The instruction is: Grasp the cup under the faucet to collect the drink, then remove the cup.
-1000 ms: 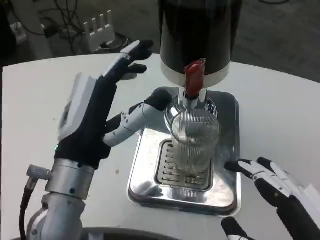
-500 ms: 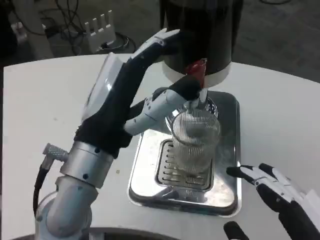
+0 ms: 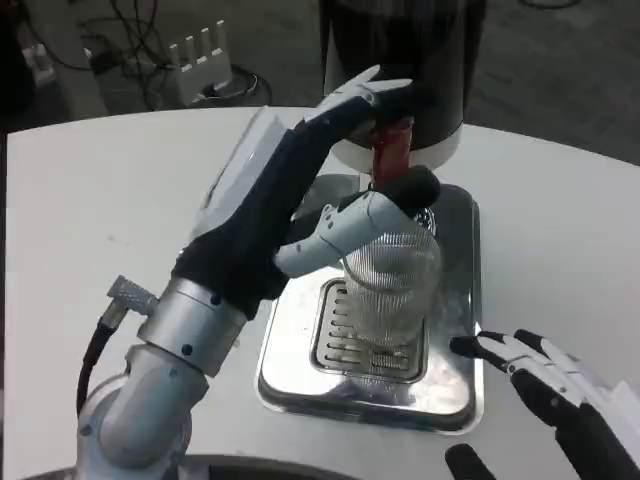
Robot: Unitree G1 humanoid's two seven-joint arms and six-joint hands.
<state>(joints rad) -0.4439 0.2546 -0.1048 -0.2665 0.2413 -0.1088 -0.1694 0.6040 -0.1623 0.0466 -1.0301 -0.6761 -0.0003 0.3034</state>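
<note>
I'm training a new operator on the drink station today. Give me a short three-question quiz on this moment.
1. True or false: the cup lies tipped over on the table.
2. The left hand reaches toward: A) the red tap lever B) the cables C) the table edge.
3. Fill in: the right hand is beside the metal ____.

Key: 1 false, it stands upright under the faucet; 2 A; 3 tray.

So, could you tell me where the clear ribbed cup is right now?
In the head view, the clear ribbed cup stands at centre on the steel drip tray, under the red faucet, beside the left hand.
</note>
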